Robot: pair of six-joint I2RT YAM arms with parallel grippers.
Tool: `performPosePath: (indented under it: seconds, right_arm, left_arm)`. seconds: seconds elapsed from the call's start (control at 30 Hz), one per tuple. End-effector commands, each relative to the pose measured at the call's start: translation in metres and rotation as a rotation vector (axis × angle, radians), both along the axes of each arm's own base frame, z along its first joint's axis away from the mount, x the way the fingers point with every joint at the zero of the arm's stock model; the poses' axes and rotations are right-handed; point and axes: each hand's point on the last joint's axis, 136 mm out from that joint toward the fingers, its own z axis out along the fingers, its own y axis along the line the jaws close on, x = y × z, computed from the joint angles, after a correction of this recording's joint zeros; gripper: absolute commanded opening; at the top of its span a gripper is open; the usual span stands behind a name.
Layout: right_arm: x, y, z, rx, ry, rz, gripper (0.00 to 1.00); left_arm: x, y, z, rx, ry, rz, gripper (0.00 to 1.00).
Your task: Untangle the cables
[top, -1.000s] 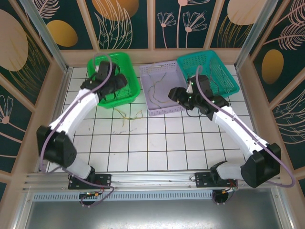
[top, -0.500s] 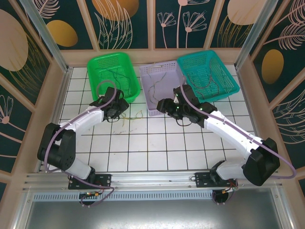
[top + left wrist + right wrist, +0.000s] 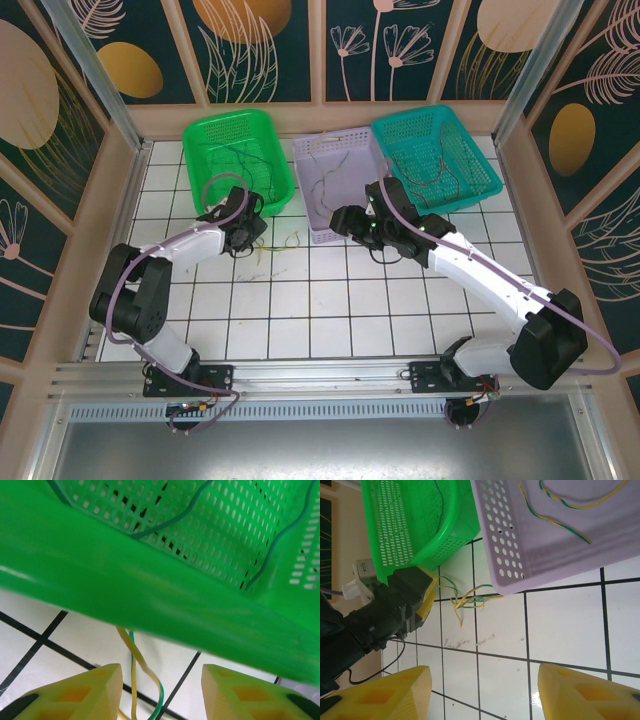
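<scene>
The tangled cables (image 3: pixel 270 246) lie on the white tiled worktop (image 3: pixel 330 300), just in front of the green basket's (image 3: pixel 225 135) near right corner. More strands lie inside the green basket, in the lilac basket (image 3: pixel 515 555) to its right, and in the teal basket (image 3: pixel 470 150) further right again.

The left arm's fingers (image 3: pixel 85 692) sit low against the front wall of the green basket. They are apart, with a twisted yellow and green pair running up between them, and they do not pinch it. The right arm's fingers (image 3: pixel 385 690) hover to the right of the green basket, over the front edge of the lilac basket. They are spread wide and hold nothing.

The main risk is a poor catch. The wire is thin and springy, so fingers closing on it could take one strand of the twisted pair and let the other slide out. They are also so close under the green basket's overhanging rim that a lift could knock or drag the basket.

A second risk is tightening. With nothing pinning the far end, a pull away from the green basket would likely haul the whole clump along or cinch its loops instead of freeing one wire.

Both arms are aiming at the same small patch beside the green basket, so they could bump each other.
</scene>
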Motion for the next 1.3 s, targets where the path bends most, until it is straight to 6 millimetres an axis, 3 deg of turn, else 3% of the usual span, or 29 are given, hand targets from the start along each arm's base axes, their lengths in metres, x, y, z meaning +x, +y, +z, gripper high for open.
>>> performPosePath:
  seconds: [0.0, 0.27, 0.33, 0.47, 0.6, 0.8, 1.07, 1.2, 1.27]
  right_arm:
    - [0.002, -0.002, 0.006, 0.009, -0.022, -0.011, 0.59]
    - [0.002, -0.008, 0.006, 0.002, -0.023, -0.019, 0.59]
    - [0.001, -0.010, 0.004, 0.000, -0.018, -0.022, 0.59]
    - [0.000, -0.013, -0.001, -0.005, -0.012, -0.026, 0.58]
    - [0.000, -0.017, -0.001, -0.015, -0.015, -0.031, 0.58]
    - [-0.005, -0.024, -0.002, -0.017, -0.020, -0.035, 0.58]
    - [-0.008, -0.027, 0.026, -0.035, -0.141, 0.084, 0.58]
    - [-0.022, -0.012, 0.031, 0.064, -0.146, 0.288, 0.60]
    - [-0.020, -0.019, 0.025, 0.053, -0.139, 0.334, 0.59]
  left_arm:
    - [0.010, 0.004, -0.007, 0.010, -0.036, 0.050, 0.38]
    - [0.008, -0.002, -0.016, -0.019, -0.008, 0.037, 0.26]
    - [0.007, -0.004, -0.014, -0.030, -0.012, 0.025, 0.19]
    - [0.003, -0.007, -0.005, -0.062, -0.029, 0.012, 0.00]
    - [-0.008, -0.010, 0.012, -0.102, -0.042, -0.006, 0.00]
    - [-0.026, -0.027, 0.056, -0.188, -0.121, -0.156, 0.00]
    - [-0.052, -0.110, 0.166, -0.442, -0.450, -0.774, 0.00]
    - [-0.064, -0.127, 0.194, -0.470, -0.524, -0.966, 0.00]
    - [-0.070, -0.136, 0.204, -0.501, -0.552, -1.057, 0.00]
